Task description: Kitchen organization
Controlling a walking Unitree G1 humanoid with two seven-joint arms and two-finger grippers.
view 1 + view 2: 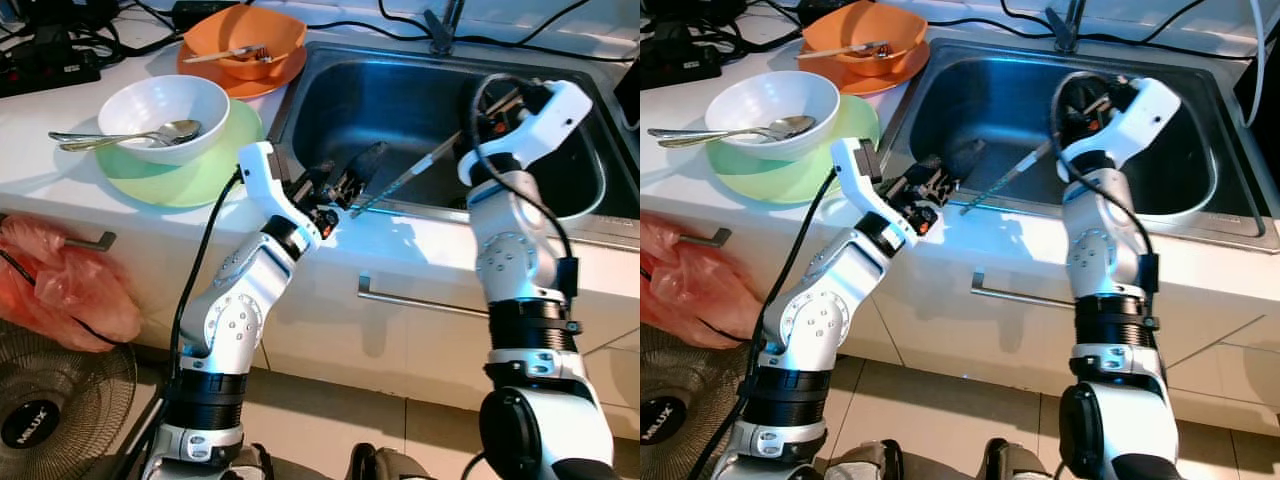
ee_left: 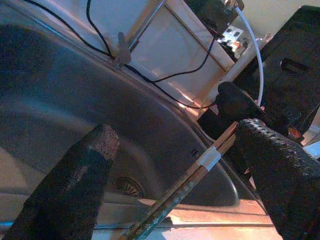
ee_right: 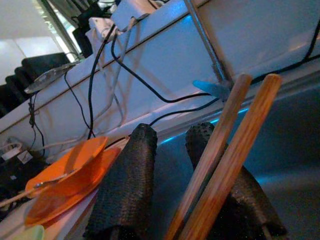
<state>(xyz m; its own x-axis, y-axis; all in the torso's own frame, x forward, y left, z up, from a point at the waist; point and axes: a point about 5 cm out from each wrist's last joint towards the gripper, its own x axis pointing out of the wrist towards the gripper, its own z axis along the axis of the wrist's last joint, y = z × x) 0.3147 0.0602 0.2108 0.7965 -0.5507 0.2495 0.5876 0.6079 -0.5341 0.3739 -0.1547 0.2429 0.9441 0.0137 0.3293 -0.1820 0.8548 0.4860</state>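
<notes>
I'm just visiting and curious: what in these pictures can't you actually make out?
- Chopsticks: the right gripper covers one end.
- Sink: the right arm hides part of the basin in the eye views.
- Tap: cut off by the top edge.
- Utensil in the orange bowl: too small to tell its type.
- Left gripper: open beside the chopsticks; contact unclear.

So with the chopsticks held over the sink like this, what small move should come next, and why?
Probably draw the chopsticks away with the right end effector, keeping the left one open. Its fingers are open with the pair passing between them above the sink, while the right end effector holds the other end. The right already has them, so the left needn't grip.
</notes>
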